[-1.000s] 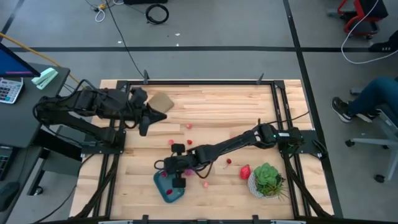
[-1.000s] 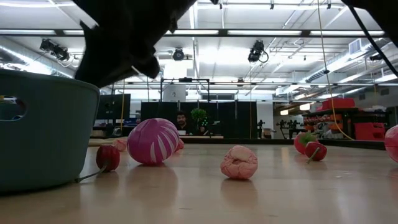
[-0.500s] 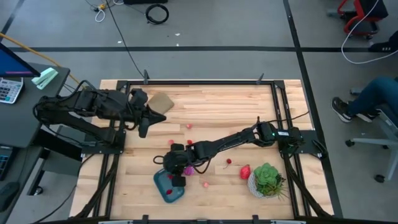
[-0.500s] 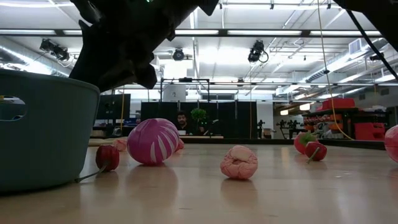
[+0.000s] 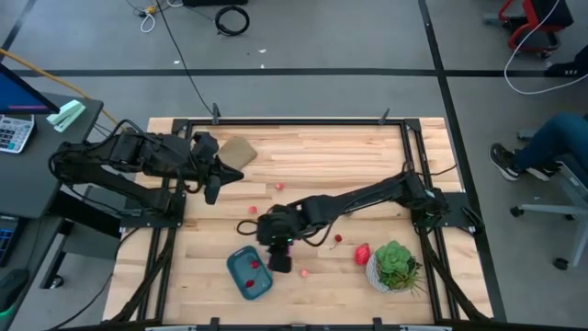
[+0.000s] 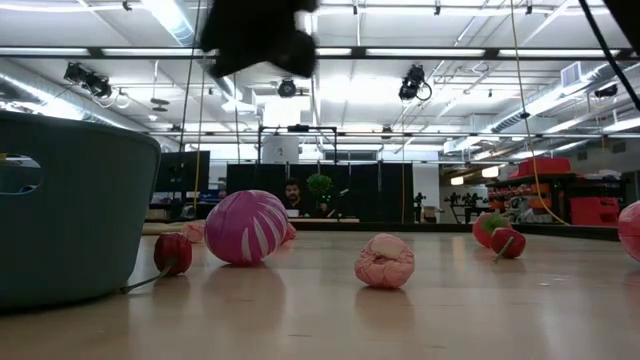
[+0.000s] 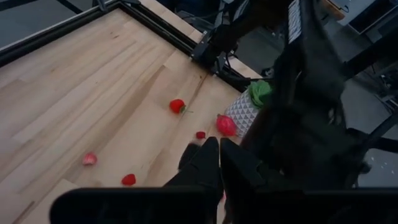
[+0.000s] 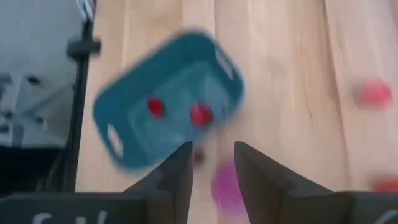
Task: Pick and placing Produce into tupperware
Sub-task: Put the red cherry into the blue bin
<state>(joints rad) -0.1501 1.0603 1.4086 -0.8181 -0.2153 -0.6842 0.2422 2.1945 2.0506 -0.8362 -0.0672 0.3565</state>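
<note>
Our right gripper [image 5: 278, 260] hangs empty, fingers parted, just beside the tub [image 5: 249, 273] near the bench's front edge. Two red pieces [image 8: 199, 114] already lie inside it. The magenta ball [image 6: 246, 227] sits just outside the tub wall, the pale pink piece [image 6: 385, 260] nearby. These look light, soft and apt to roll, so we would pinch each gently across its middle. Our left gripper [image 5: 210, 188] waits closed near the back-left corner.

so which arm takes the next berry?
Right. Its gripper, fingers open and empty, hangs beside the tupperware with a loose magenta piece just under it; the left gripper waits at the far-left edge.
</note>
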